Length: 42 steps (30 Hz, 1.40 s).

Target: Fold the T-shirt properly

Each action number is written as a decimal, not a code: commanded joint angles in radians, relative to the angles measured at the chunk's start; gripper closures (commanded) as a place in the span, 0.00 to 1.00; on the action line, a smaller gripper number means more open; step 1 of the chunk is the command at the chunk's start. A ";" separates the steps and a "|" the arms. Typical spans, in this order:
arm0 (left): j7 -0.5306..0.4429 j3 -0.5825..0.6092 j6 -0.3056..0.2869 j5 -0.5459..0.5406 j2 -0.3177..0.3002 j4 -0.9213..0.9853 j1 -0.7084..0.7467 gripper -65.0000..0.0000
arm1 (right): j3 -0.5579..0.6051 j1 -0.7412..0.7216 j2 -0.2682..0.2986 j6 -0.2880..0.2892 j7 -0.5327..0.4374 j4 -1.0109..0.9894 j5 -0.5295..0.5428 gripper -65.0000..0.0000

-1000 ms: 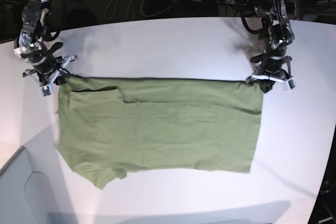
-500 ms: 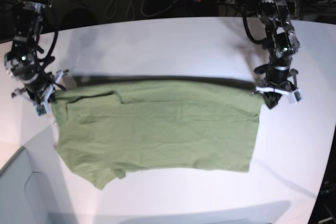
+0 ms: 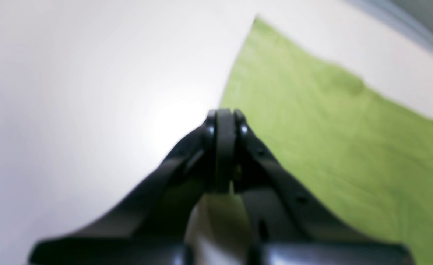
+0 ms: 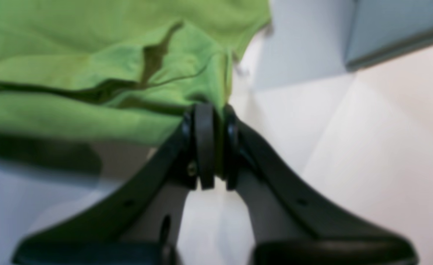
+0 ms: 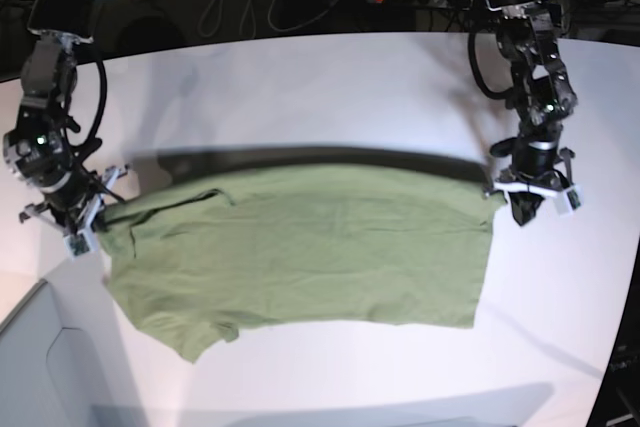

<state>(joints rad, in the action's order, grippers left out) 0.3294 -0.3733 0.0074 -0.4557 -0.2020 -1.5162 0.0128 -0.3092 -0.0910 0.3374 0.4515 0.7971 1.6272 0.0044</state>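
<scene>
Base view: green T-shirt (image 5: 300, 252) on white tabletop (image 5: 320, 87), far edge raised.
Left hand (image 5: 530, 199): clamped on one corner.
Right hand (image 5: 88, 219): pinching the other corner (wrist views blurred).

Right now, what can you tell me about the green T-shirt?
The T-shirt is plain sage green with no print, soft and a bit wrinkled. It lies spread on the white table, one short sleeve poking out at the near corner. Its far edge is lifted: the right tool pinches one far corner, the left tool the other, both shut on the cloth. A dark shadow runs beneath that raised edge.
</scene>
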 commanded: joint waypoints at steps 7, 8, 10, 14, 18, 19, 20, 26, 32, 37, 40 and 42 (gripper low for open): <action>0.078 -0.034 -0.004 -0.005 -0.015 -0.004 -0.083 1.00 | -0.006 -0.118 0.004 0.008 -0.009 -0.121 -0.001 1.00; 0.087 -0.048 -0.004 -0.005 -0.012 -0.002 -0.087 1.00 | -0.008 -0.117 0.002 0.008 -0.009 -0.124 -0.001 1.00; 0.087 -0.054 -0.007 -0.005 -0.009 -0.004 -0.078 1.00 | -0.008 -0.097 0.001 0.008 -0.009 -0.106 -0.001 1.00; 0.089 -0.049 -0.007 -0.007 -0.007 -0.010 -0.023 1.00 | -0.008 -0.054 -0.010 0.008 -0.018 -0.103 -0.001 1.00; 0.089 -0.059 -0.007 -0.007 0.029 -0.014 0.042 1.00 | -0.008 -0.033 -0.019 0.010 -0.018 -0.101 -0.001 1.00; 0.089 -0.059 -0.005 -0.007 0.034 -0.013 0.054 0.95 | -0.008 -0.031 -0.021 0.010 -0.018 -0.100 -0.001 1.00; 0.089 -0.059 -0.002 -0.007 0.040 -0.010 0.065 0.89 | -0.008 -0.029 -0.021 0.010 -0.018 -0.098 -0.001 1.00; 0.080 -0.059 -0.007 -0.007 0.063 -0.004 0.100 0.50 | -0.008 -0.029 -0.022 0.010 -0.018 -0.098 -0.001 1.00; 0.084 -0.049 -0.007 -0.007 0.069 0.001 0.102 0.49 | -0.008 -0.028 -0.022 0.010 -0.015 -0.098 -0.001 1.00; 0.087 -0.049 -0.008 -0.007 0.091 0.033 0.102 0.49 | -0.008 -0.011 -0.022 0.010 -0.018 -0.098 -0.001 1.00; 0.087 -0.049 -0.008 -0.007 0.091 0.036 0.120 0.49 | -0.008 -0.005 -0.022 0.010 -0.018 -0.098 -0.001 1.00; 0.087 -0.033 -0.008 -0.007 0.098 0.038 0.123 0.49 | -0.008 -0.003 -0.022 0.010 -0.018 -0.098 -0.001 1.00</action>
<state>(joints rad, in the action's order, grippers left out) 0.4171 -0.4057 0.0029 -0.4568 -0.0994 -1.4658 0.1371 -0.3130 -0.0738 0.2996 0.4515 0.8055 1.5105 -0.0071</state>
